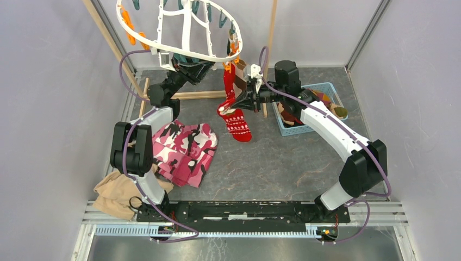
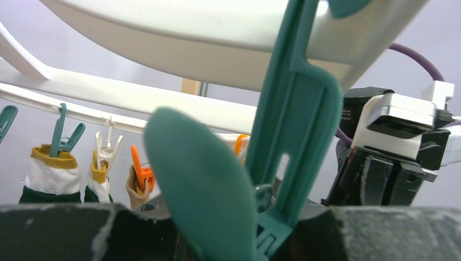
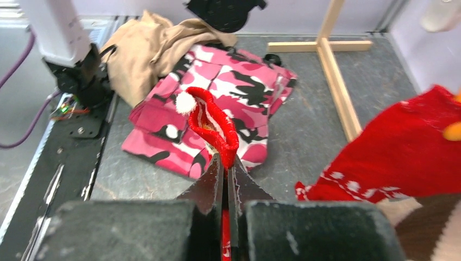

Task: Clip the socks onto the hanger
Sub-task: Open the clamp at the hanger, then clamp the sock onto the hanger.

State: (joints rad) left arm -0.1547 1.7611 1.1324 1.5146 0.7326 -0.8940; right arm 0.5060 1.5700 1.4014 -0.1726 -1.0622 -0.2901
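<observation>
A tan cloth (image 1: pixel 114 193) lies crumpled at the far left by the left arm's base. It touches a pink camo garment (image 1: pixel 185 149), which is spread on the grey table (image 1: pixel 282 163).

Above them is the hanger (image 1: pixel 187 32), a white plastic oval with cross bars. Its long axis runs left to right in the top view, and the frame is tilted. The left gripper (image 2: pixel 234 239) sits under its near rim, fingers partly apart and pinching a teal clip (image 2: pixel 293 136). The clip is smooth hard plastic with a rounded paddle, and it dangles from the rim. Farther along a bar, two dark green socks (image 2: pixel 51 176) with white bands and yellow cuffs hang cuff-up. A tan sock (image 2: pixel 133 190) hangs beside them from an orange clip (image 2: pixel 140 171).

Right of centre, the red sock (image 1: pixel 237 122) hangs just below the hanger's near-right rim. Its long axis is nearly upright, with the cuff up and the toe pointing down toward the table. It is knit, with a white pattern on the foot. The right gripper (image 3: pixel 224 168) has its fingers pressed together on a red cuff with a white pompom. Whether that cuff and the patterned foot belong to one sock cannot be told.

At the far right, a blue lattice basket (image 1: pixel 296 130) holds more socks (image 1: pixel 331 106).
</observation>
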